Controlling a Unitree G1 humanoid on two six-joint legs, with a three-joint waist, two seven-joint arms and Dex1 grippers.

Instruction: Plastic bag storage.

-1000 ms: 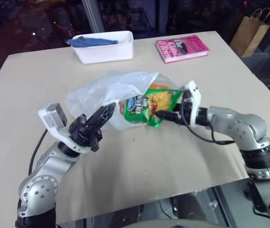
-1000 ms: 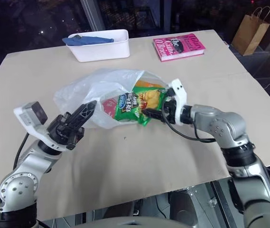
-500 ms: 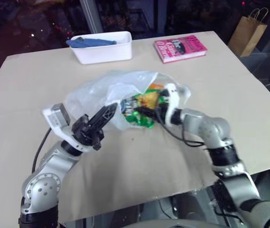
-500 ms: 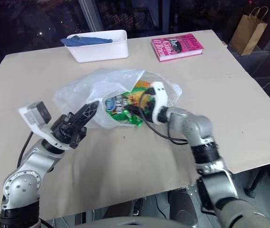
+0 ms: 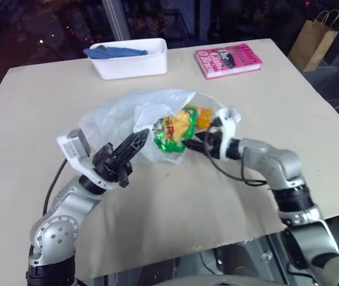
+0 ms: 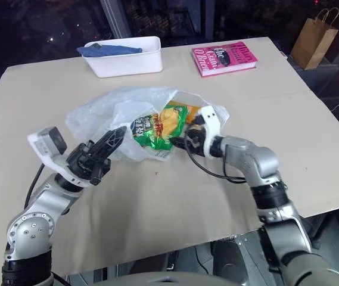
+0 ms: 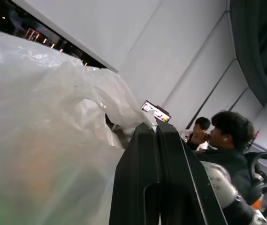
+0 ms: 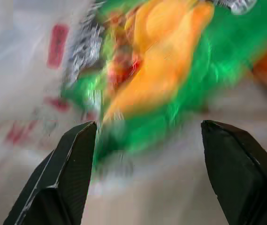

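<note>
mid-frame: chips packet (image 5: 172,132) half inside plastic bag (image 5: 112,116); left gripper (image 5: 134,143) pinching bag rim, right gripper (image 8: 145,140) spread wide, pushing left to do.

Green chips packet (image 6: 155,131) lies seemingly half inside the plastic bag (image 6: 100,116).

Crinkly translucent plastic bag (image 5: 118,116) lies open, seemingly.

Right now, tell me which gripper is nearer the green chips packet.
Right. The right gripper sits open just beside the green chips packet; the left gripper is shut on the plastic bag farther off.
</note>
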